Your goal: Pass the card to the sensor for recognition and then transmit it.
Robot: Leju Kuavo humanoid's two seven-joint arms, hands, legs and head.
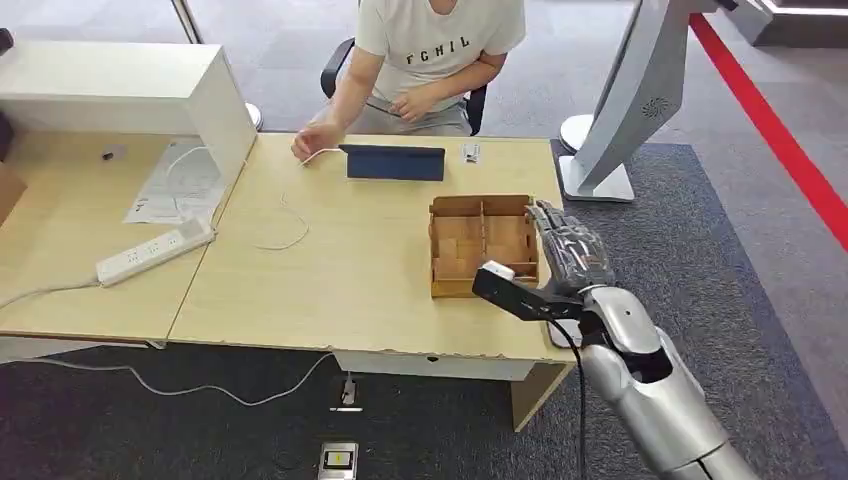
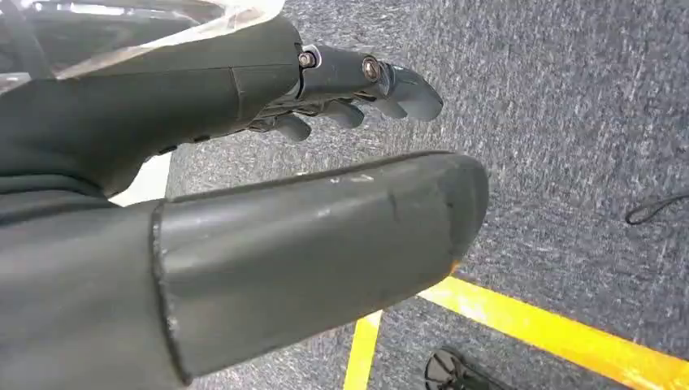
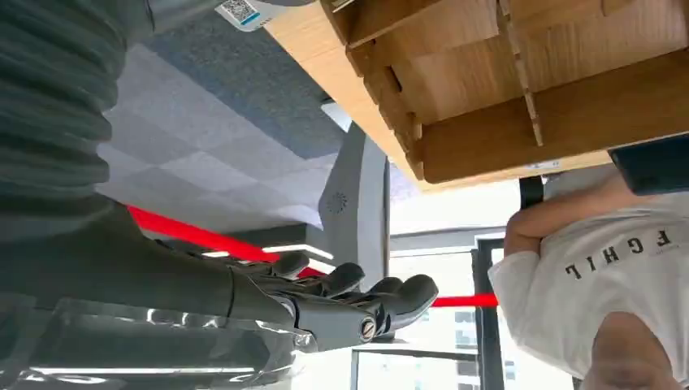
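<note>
My right hand hovers at the right edge of a wooden divided box near the table's front right corner. Its fingers are stretched out and apart, holding nothing. In the right wrist view the same hand is empty, with the box close beside it. I cannot make out a card inside the box. A white label with a printed code lies by the table edge. My left hand hangs over grey carpet, fingers loosely spread and empty.
A person sits behind the table with one hand by a white cable. A dark blue tablet and a small white item lie in front of them. A power strip lies left; a grey stand rises right.
</note>
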